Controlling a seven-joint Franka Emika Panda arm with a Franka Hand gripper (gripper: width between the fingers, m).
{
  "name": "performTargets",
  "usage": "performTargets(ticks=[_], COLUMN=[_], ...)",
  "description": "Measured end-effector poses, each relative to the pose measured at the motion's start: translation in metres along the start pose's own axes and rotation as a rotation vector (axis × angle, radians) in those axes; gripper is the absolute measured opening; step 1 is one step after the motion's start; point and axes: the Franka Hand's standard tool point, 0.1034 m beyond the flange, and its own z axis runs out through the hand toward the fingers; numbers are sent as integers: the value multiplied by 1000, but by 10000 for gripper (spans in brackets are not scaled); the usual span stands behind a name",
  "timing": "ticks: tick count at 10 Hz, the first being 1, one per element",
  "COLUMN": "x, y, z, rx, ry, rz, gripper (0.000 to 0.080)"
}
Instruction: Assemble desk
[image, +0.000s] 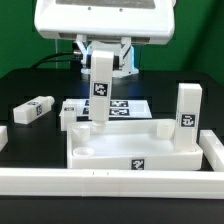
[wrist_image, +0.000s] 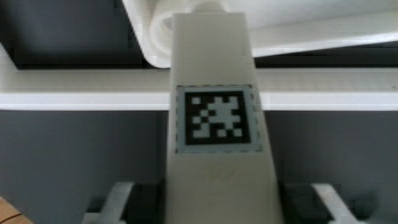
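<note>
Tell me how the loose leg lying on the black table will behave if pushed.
The loose leg looks like moulded plastic, so it is probably stiff. Its flat sides suggest it would slide rather than roll. Being small, it is likely light and easily knocked askew.

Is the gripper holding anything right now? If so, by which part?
Yes: a short square white plastic leg, upright. The fingers pinch two opposite sides at its upper end, above its black-and-white tag.

Upright leg (image: 188, 110) at desk top (image: 108, 158) corner
</note>
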Motion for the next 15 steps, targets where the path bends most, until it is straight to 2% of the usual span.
performTargets(ticks=[2, 5, 6, 10, 13, 15], x=[2, 22, 22, 20, 33, 26], y=[6, 10, 3, 4, 19, 24], z=[4, 8, 7, 10, 20, 24], rx=[-5, 0, 9, 8, -1, -7], ry=[0, 27, 26, 20, 22, 17], rz=[-11, -29, 0, -17, -31, -23], gripper=[289, 289, 289, 289, 289, 289])
